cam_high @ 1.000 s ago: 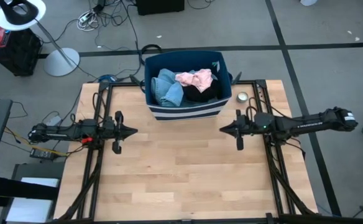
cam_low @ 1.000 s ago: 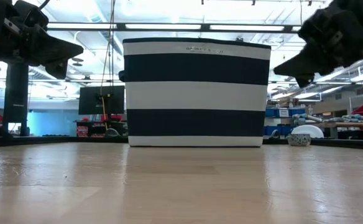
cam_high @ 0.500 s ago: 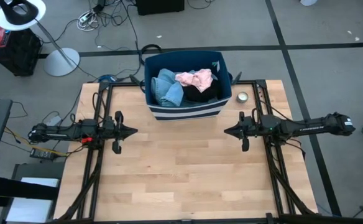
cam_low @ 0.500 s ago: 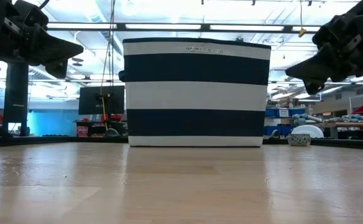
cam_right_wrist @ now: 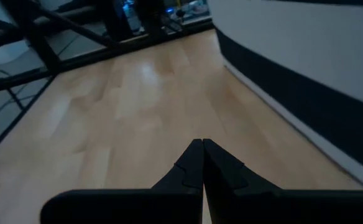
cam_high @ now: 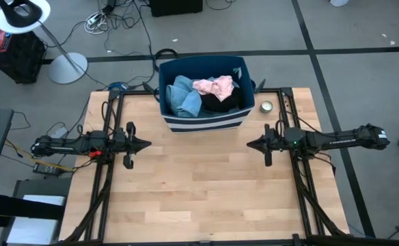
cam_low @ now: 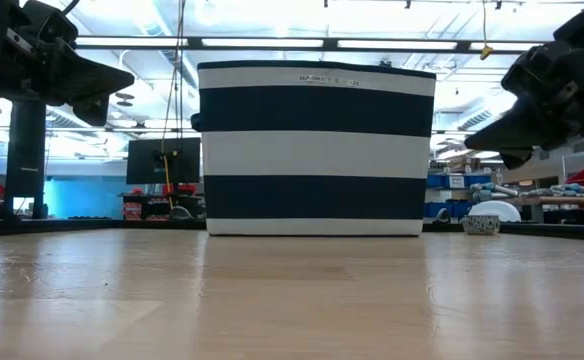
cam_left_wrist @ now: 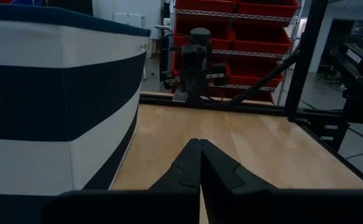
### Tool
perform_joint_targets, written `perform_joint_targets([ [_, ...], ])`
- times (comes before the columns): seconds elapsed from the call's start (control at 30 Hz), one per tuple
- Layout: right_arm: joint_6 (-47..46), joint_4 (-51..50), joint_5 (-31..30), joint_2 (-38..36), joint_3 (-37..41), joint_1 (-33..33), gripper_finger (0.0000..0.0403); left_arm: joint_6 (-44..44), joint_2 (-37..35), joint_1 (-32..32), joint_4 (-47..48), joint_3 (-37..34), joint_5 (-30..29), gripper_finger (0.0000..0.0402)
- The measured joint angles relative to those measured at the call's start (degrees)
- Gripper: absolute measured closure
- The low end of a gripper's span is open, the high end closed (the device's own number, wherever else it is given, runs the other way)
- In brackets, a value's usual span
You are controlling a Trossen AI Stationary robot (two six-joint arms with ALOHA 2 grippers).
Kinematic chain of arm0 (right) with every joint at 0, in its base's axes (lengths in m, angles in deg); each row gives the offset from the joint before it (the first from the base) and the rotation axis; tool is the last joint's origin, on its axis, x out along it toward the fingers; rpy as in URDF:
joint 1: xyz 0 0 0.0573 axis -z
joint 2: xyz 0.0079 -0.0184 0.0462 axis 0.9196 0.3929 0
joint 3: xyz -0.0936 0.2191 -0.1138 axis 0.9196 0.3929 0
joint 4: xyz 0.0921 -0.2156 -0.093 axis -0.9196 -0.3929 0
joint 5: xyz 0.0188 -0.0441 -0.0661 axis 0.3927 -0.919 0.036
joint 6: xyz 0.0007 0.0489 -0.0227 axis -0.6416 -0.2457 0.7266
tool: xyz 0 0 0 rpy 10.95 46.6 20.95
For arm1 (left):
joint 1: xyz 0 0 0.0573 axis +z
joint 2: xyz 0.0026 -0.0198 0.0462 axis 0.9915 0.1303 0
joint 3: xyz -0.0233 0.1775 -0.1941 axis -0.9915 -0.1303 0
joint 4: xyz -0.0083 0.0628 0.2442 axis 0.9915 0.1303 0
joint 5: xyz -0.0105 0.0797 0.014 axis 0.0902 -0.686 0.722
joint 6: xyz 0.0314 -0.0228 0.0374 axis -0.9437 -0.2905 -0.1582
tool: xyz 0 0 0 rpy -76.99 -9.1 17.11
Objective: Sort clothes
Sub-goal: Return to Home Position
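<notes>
The right gripper has drawn back a little toward its own side of the table over the last second, and in the low view it also sits lower than it did. The left gripper has not shifted at all. Both hold nothing: in each wrist view the two dark fingers lie pressed together to a single point, with only bare wood under them. I judge that the sorting is finished and that the arms are settling into their rest pose, with the right one the last to arrive.

Between the two tips, which face each other well apart, the planks are bare. Ahead of each tip and off toward the table's far edge stands the navy bin with white stripes, nearer to neither gripper by much. Just beside its right end lies a small round object.

The clothes all lie inside the bin, heaped and crumpled. The light blue denim fills the end nearer the left gripper, with its long axis running from near wall to far wall. The pink piece lies on top toward the right gripper's end, stretched crosswise along the bin's length. A black item shows beneath it, and its direction cannot be told.
</notes>
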Motion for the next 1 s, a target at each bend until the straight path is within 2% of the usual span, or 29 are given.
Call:
perform_joint_targets([
  [0.17,-0.3,-1.8,0.8,0.0,0.0,0.0,0.0401,0.0,0.0,0.0,0.0,0.0,0.0,0.0396],
  [0.23,2.4,-2.8,-0.2,0.0,0.0,0.0,0.0398,0.0,0.0,0.0,0.0,0.0,0.0,0.0396],
  [0.33,6.6,-3.1,-3.9,0.0,0.0,0.0,0.0394,0.0,0.0,0.0,0.0,0.0,0.0,0.0396],
  [0.53,6.7,-3.1,-11.2,0.0,0.0,0.0,0.0398,0.0,0.0,0.0,0.0,0.0,0.0,0.0396],
  [1.0,6.9,-3.0,-11.1,0.0,0.0,0.0,0.0383,0.0,0.0,0.0,0.0,0.0,0.0,0.0396],
])
